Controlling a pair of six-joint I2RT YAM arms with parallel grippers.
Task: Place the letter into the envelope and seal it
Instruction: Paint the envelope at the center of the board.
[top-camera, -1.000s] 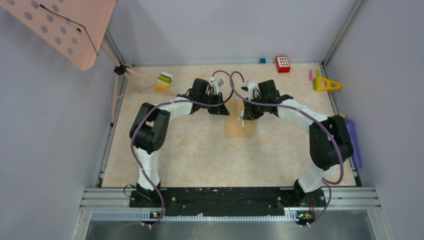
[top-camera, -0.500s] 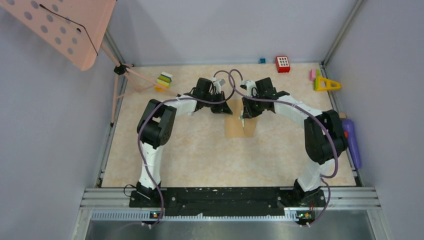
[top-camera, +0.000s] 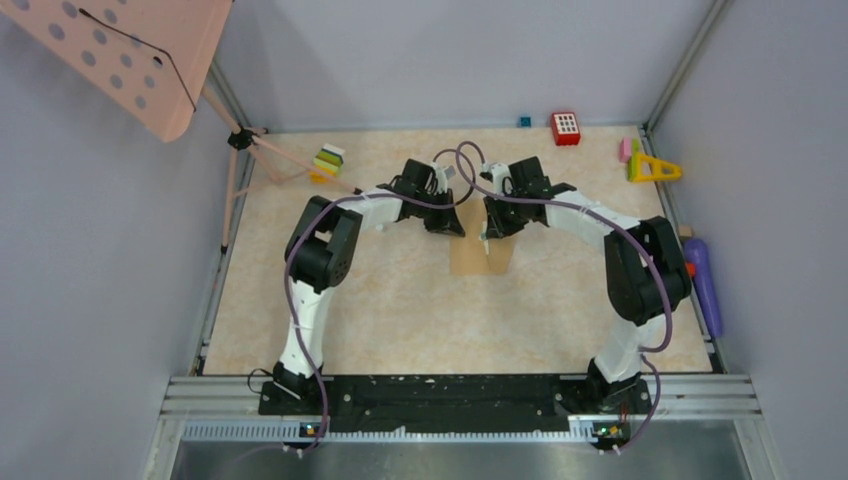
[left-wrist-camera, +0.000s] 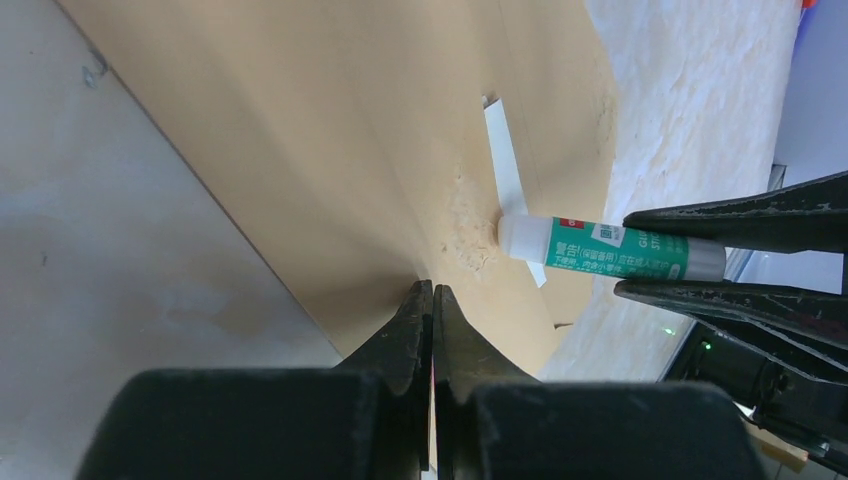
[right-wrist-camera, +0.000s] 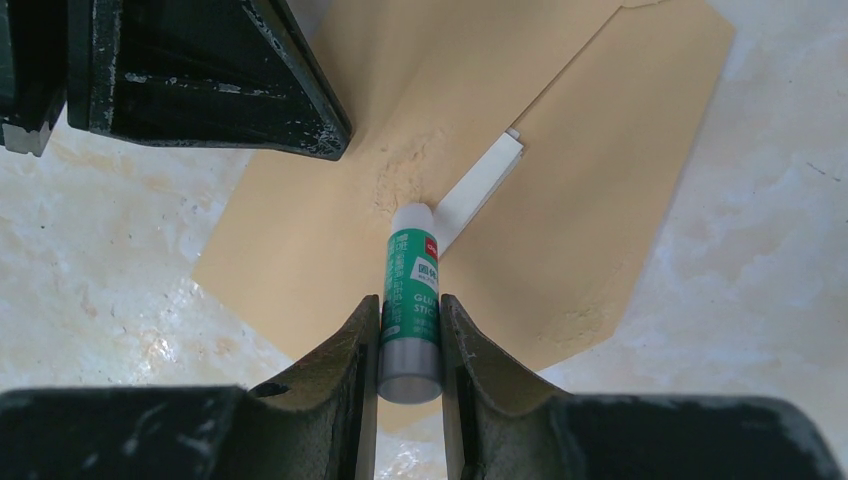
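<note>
Table (top-camera: 400, 300) first: beige mat, both arms reach in to the middle. Left arm (top-camera: 320, 250) and right arm (top-camera: 640, 270) meet over the envelope (top-camera: 478, 262), which lies flat near the table centre, between the two wrists.

In the wrist views we see tan paper opened out, the flap side up. Left gripper (left-wrist-camera: 432, 295): jaws closed tight, and the tan paper runs right up to the tips, so we read it as pinching the envelope's flap edge. Right gripper (right-wrist-camera: 410, 310): clamped around the green-and-white glue stick (right-wrist-camera: 410, 270), gripping its lower body, tip pointed away from the wrist.

The stick's white end touches the envelope at a rough, smeared patch (right-wrist-camera: 400, 175). Just beside it lies a narrow white strip (right-wrist-camera: 480, 180). Letter edge or not, we cannot tell. No letter is plainly in view.

Our judgement: the sealing step, glue going onto the flap. The next move likely calls for dragging the stick along the flap edge with light pressure while the left keeps the paper taut. Then lift the stick clear, fold the flap and press.
</note>
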